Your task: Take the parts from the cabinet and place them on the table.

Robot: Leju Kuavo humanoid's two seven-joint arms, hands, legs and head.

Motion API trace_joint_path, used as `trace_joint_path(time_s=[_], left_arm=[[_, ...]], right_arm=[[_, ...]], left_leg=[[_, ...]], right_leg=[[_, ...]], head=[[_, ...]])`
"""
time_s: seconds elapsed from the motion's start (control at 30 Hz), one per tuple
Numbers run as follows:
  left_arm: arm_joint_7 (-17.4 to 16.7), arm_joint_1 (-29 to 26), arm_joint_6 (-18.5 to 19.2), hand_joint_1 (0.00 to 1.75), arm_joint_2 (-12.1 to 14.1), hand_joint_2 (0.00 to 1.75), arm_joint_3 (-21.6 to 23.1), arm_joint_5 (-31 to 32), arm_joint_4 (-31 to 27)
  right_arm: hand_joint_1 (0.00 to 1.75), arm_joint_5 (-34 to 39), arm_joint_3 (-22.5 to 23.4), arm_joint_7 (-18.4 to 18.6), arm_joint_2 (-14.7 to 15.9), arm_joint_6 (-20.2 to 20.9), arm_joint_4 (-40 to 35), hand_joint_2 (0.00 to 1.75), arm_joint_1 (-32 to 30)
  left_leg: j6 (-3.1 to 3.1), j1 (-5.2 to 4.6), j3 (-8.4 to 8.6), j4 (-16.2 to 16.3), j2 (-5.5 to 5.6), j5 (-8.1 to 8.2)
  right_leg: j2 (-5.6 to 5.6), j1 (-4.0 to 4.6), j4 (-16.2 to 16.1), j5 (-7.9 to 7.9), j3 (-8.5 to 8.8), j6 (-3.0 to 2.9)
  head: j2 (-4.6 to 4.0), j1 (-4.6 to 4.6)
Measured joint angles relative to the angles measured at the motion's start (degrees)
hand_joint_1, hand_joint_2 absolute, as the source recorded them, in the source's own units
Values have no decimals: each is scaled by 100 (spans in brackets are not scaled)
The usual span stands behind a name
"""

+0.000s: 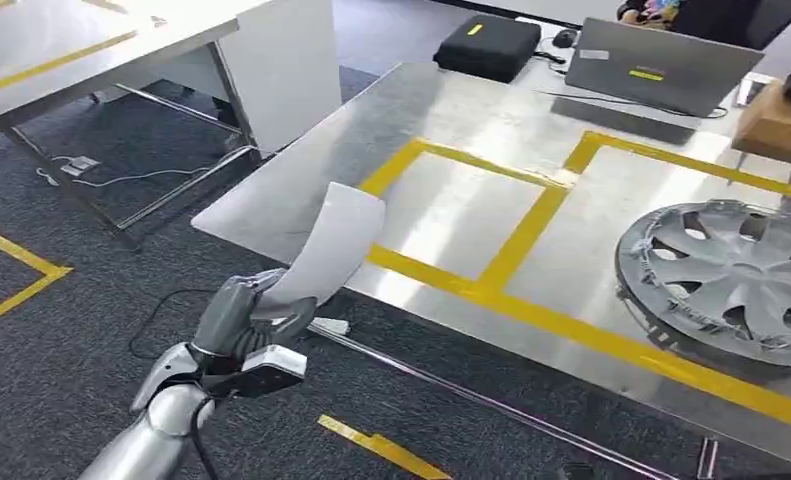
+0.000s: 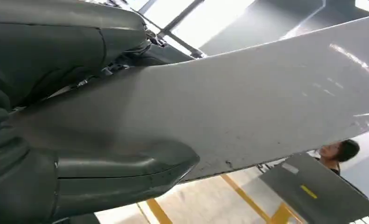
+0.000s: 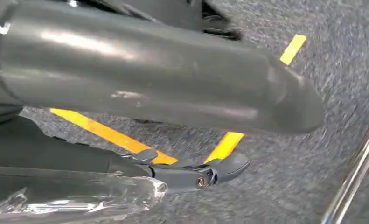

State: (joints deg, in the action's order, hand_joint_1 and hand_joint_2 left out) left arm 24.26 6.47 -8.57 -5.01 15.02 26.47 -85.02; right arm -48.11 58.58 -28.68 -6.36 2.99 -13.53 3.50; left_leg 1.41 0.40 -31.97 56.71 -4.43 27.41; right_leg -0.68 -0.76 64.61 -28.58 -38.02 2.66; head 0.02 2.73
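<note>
Panel (image 1: 333, 240) gripped in left robot hand (image 1: 243, 318), beside table (image 1: 301, 190)

Left hand (image 1: 246, 318) holds panel (image 1: 329, 245) over desk's (image 1: 451, 110) near left corner; hubcap (image 1: 731, 275) on desk at right; laptop (image 1: 661, 65), case (image 1: 486, 45) at far edge.

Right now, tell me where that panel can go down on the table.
The left hand holds the panel over the table's near corner. Free: the yellow-taped square and the bare metal behind it. Crowded: the hubcap on the right; laptop and black case at the far edge.
</note>
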Motion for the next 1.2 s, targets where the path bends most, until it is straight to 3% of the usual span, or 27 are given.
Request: trace_joint_path(time_s=[0.03,0.07,0.2,0.23,0.27,0.3,0.37,0.4,0.43,0.5,0.53,0.57,0.6,0.7,0.73,0.77,0.8,0.83,0.87,0.9,0.93,0.97,1.03,1.07,1.1,1.2], left_arm=[[0,24,17,175,0,175,0,4,17],[0,57,22,175,2,175,0,20,37],[-15,237,4,175,11,175,2,170,214],[-15,288,7,175,17,175,2,181,253],[-13,341,11,175,24,175,7,188,311],[-11,369,15,175,33,175,7,188,369],[-2,402,48,175,70,175,4,190,526],[2,408,59,175,79,175,4,192,582],[4,420,72,175,83,175,7,199,632],[20,502,79,175,85,175,7,234,712],[20,557,79,175,85,175,7,245,743],[15,614,76,175,87,175,7,266,791],[-5,658,74,175,87,175,7,302,837],[-42,759,72,175,76,175,15,350,927],[-42,798,74,175,50,175,20,352,948],[-42,830,74,175,39,175,20,352,972],[-42,847,72,175,31,175,20,352,983],[-42,848,72,175,37,175,20,352,1010],[-44,845,72,175,46,175,20,352,1042],[-44,845,72,175,46,175,20,352,1069],[-44,846,72,175,44,175,22,352,1095],[-44,848,72,175,44,175,22,352,1110],[-44,862,72,175,42,175,22,352,1130],[-44,872,72,175,39,175,22,352,1134],[-44,882,72,175,44,175,20,352,1136],[-44,891,72,175,28,175,24,352,1161]], right_arm=[[0,-19,0,0,4,0,0,0,9],[0,-35,-2,0,4,4,0,0,35],[0,-96,-2,0,7,17,0,0,33],[0,-109,-4,0,7,17,0,0,30],[0,-125,-7,0,7,20,0,0,35],[0,-135,-9,0,7,26,0,0,52],[0,-157,-18,0,4,41,7,0,68],[0,-173,-20,2,4,44,11,0,61],[0,-181,-22,2,4,44,13,0,52],[0,-203,-22,2,4,44,15,0,48],[0,-214,-24,2,4,46,15,0,52],[0,-229,-24,2,2,52,20,0,58],[0,-238,-24,2,2,59,22,0,81],[0,-247,-26,4,2,61,26,0,53],[0,-245,-26,4,13,61,26,0,39],[0,-254,-26,2,11,61,31,0,32],[0,-253,-26,4,11,61,31,0,59],[0,-256,-26,4,11,61,31,0,91],[0,-258,-26,4,11,61,31,0,108],[0,-258,-26,4,11,61,31,0,108],[0,-260,-26,7,11,66,33,0,97],[0,-260,-26,7,11,66,35,0,85],[0,-260,-26,7,11,66,35,0,80],[0,-260,-26,7,11,66,35,0,92],[0,-260,-26,4,11,66,35,0,117],[0,-260,-26,4,11,66,35,0,103]], left_leg=[[-20,-4,27,0,-62,16],[-51,-43,42,1,-110,35],[-162,-46,74,-6,-315,44],[-221,-15,71,27,-189,102],[-248,7,7,211,165,242],[-259,17,-152,570,315,458],[-283,18,-603,1515,383,863],[-287,18,-753,1786,387,906],[-281,19,-772,1778,388,799],[-251,24,-484,1081,432,272],[-232,40,-252,564,593,-6],[-204,70,-122,256,912,-59],[-192,98,-53,113,936,-13],[-124,39,-88,137,775,0],[-70,92,-71,74,673,-36],[-36,83,-66,69,611,-39],[-2,69,-69,70,539,-34],[12,50,-68,70,442,-25],[26,35,-70,71,328,-15],[29,29,-70,72,248,-11],[27,28,-65,72,168,-2],[18,28,-57,74,99,8],[-17,27,-17,74,-36,39],[-45,16,10,74,-92,58],[-81,-34,5,90,-142,80],[-139,-32,42,76,-315,89]], right_leg=[[-173,17,-556,201,329,-31],[-383,75,-753,135,438,-89],[-121,77,-770,208,421,-199],[-57,16,-814,245,461,-239],[7,11,-819,257,460,-266],[70,10,-819,260,458,-281],[236,12,-816,259,456,-292],[319,14,-813,259,456,-292],[407,14,-807,259,459,-292],[585,12,-781,257,460,-287],[666,10,-763,253,462,-279],[719,6,-752,250,446,-257],[806,39,-694,237,398,-218],[980,-26,-746,298,315,-86],[921,-22,-713,276,258,-64],[532,33,-586,195,195,-55],[284,30,-252,-3,22,-36],[164,16,232,-235,-214,-19],[116,7,751,-446,-472,-4],[101,3,1060,-528,-625,9],[91,1,1095,-473,-644,17],[73,1,862,-298,-516,16],[-72,8,-167,175,58,-14],[-337,34,-645,247,316,-43],[-382,99,-722,194,403,-95],[-174,107,-697,204,346,-174]], head=[[0,2],[0,-2],[0,-13],[-2,-20],[0,-39],[0,-55],[0,-68],[0,-68],[-2,-63],[0,-68],[0,-70],[0,-68],[0,-63],[-2,-65],[0,-81],[-2,-35],[0,37],[0,37],[-2,31],[-2,39],[-2,35],[-2,39],[-2,37],[-2,39],[0,44],[-2,35]])
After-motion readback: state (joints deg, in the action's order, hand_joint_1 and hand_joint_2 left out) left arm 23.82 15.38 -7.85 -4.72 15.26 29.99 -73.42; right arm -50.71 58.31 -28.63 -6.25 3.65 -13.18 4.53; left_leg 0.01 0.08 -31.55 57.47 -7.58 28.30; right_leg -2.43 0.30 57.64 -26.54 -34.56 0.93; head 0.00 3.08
